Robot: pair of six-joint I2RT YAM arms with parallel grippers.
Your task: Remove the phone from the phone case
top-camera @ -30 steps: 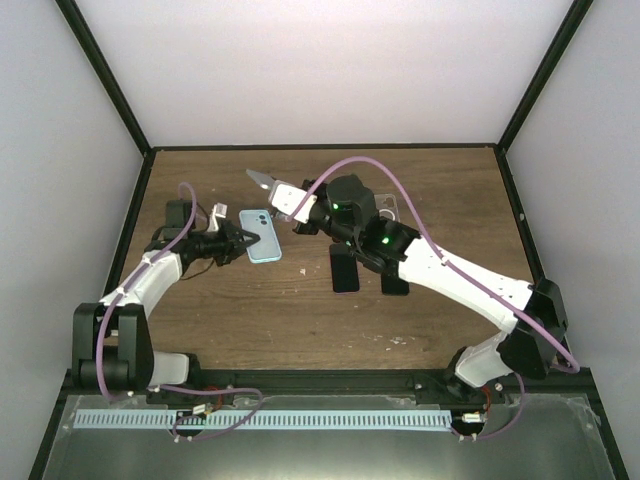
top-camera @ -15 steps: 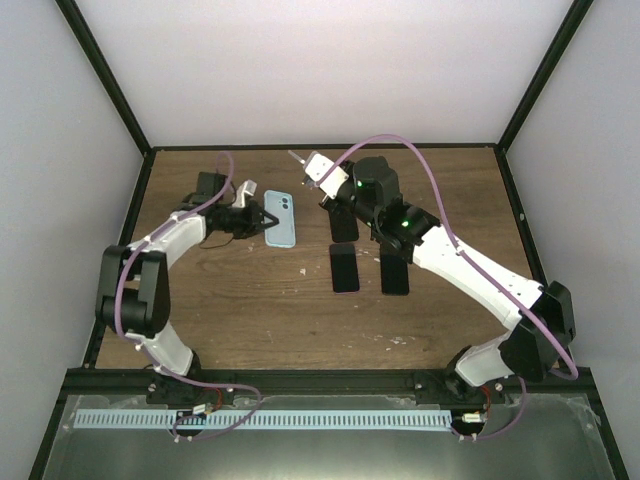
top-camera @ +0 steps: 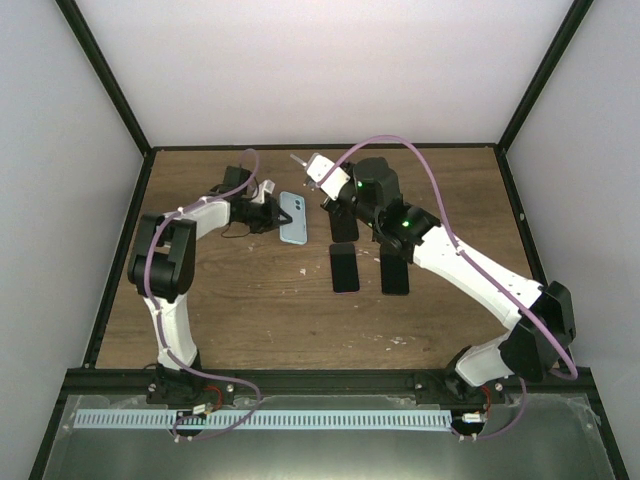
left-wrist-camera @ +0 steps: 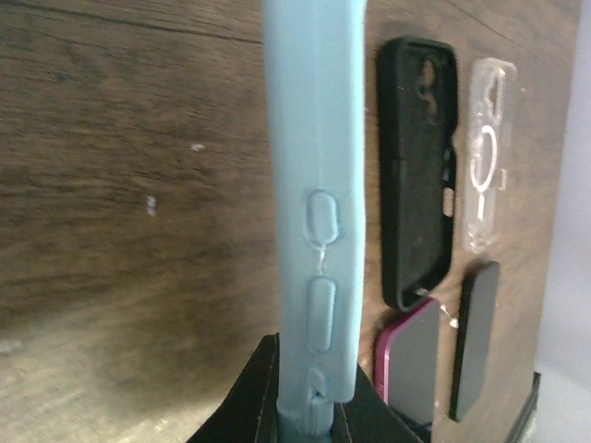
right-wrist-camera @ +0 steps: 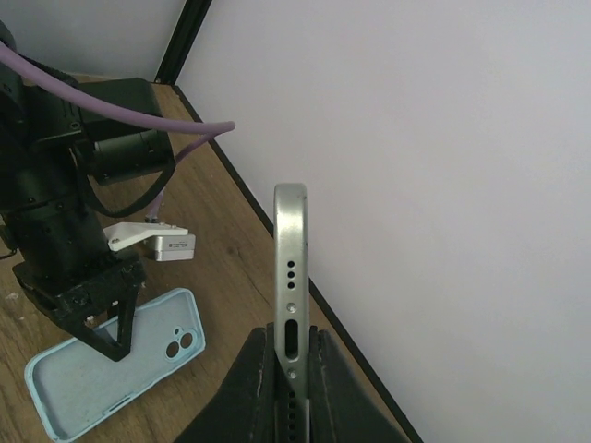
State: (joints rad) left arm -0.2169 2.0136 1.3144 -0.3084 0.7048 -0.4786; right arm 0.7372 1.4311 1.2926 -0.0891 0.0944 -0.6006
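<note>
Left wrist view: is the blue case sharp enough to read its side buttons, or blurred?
Left wrist: light blue phone case slightly soft, but buttons readable, brighter along its right edge; right wrist: phone edge crisp, evenly lit.

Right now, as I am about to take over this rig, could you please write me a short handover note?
Left hand: shut on one long side of the blue case, low over the table; I cannot tell whether the case touches the wood.
Right hand: shut on the phone, held on edge up in the air.
Done: the phone is out. The right wrist view shows the inside of the case empty.
Left: probably only to set both down, away from the black case and its neighbours.
</note>
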